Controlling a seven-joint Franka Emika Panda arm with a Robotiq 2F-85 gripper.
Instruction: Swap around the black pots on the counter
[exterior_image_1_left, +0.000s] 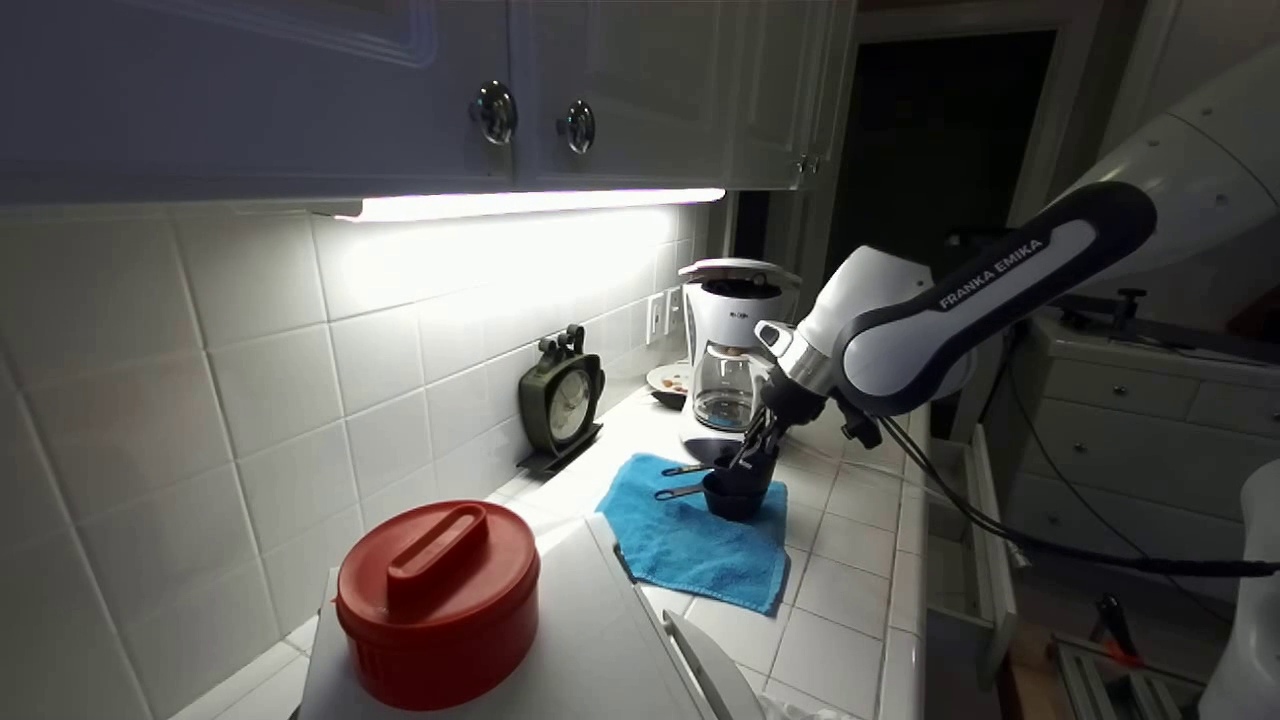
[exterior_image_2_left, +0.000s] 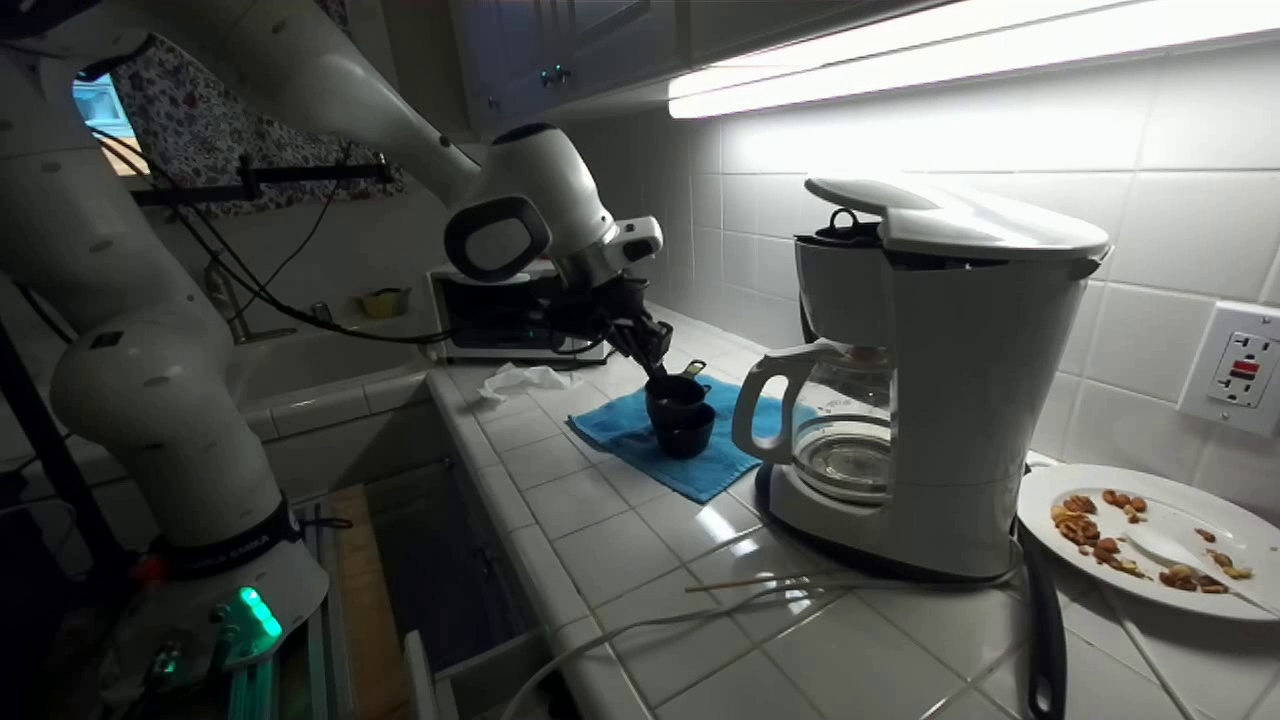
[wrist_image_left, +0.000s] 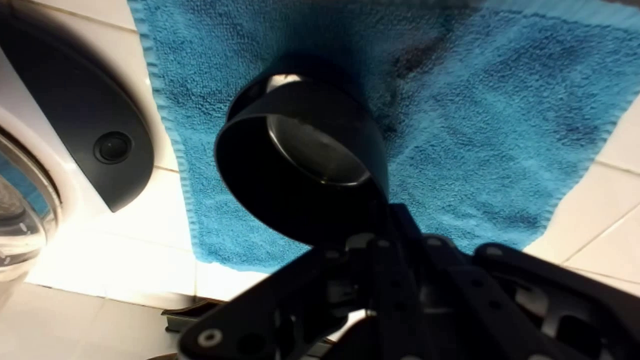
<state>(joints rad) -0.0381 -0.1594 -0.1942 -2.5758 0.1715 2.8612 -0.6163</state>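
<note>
My gripper (exterior_image_1_left: 757, 447) is shut on the wall of one small black pot (exterior_image_2_left: 672, 397), one finger inside and one outside, as the wrist view shows at the gripper (wrist_image_left: 386, 224). The held pot (wrist_image_left: 357, 127) is tilted, with its open mouth toward the wrist camera. The other black pot (exterior_image_2_left: 687, 438) stands just below it on a blue cloth (exterior_image_1_left: 690, 550), partly hidden; its rim shows behind the held pot in the wrist view. Two short handles point toward the wall. I cannot tell whether the pots touch. The counter (exterior_image_1_left: 850, 590) is pale tile.
A white coffee maker with glass carafe (exterior_image_2_left: 985, 420) stands close beside the cloth. A plate with nuts (exterior_image_2_left: 1165, 490), a cord (exterior_image_2_left: 640, 630) and a green scale (exterior_image_1_left: 560, 405) are on the counter. A red-lidded container (exterior_image_1_left: 440, 600) sits on a white appliance. A drawer (exterior_image_1_left: 985, 560) stands open.
</note>
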